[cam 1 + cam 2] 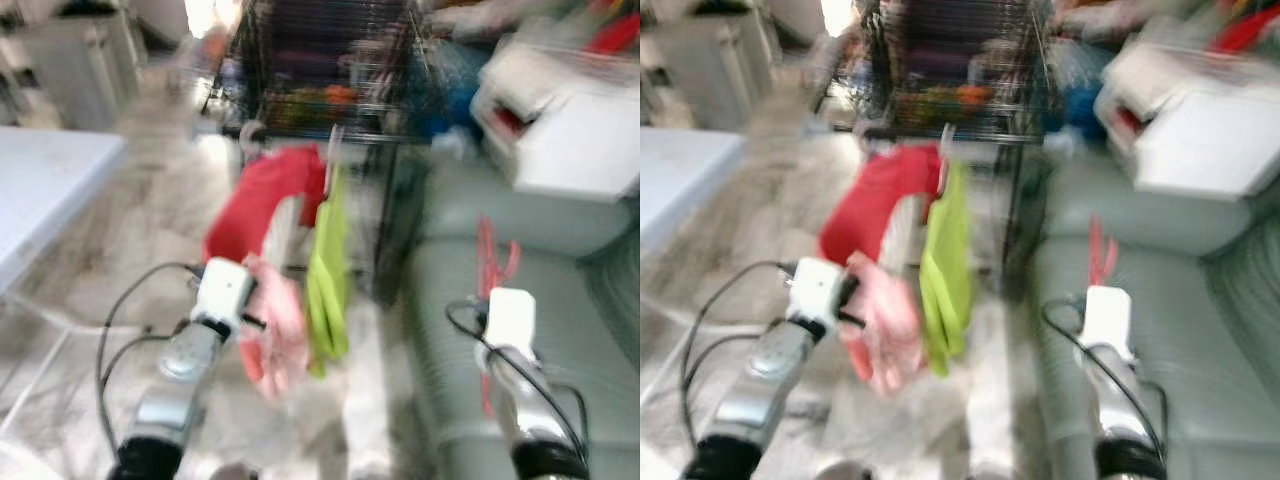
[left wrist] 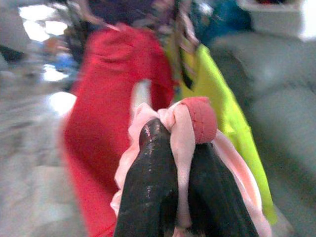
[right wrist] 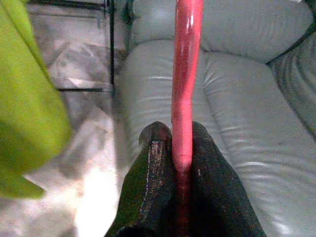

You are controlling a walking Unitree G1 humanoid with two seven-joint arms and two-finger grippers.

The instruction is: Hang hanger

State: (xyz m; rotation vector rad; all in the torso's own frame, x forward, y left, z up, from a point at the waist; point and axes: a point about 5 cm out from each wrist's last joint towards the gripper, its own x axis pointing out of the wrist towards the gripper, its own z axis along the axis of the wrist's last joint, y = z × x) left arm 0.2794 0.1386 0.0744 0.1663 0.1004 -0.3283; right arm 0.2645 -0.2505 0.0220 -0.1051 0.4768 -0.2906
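My right gripper is shut on a red plastic hanger, held up over the grey-green sofa; the hanger rises above the right wrist. My left gripper is shut on a pink garment with a red trim, which droops beside the left wrist as a pink cloth. Ahead, a red garment and a lime-green garment hang from a black wire rack. The head views are blurred.
A white table stands at the left. White boxes lie on the sofa back at the right. The floor is pale marble. Black cables loop from both wrists.
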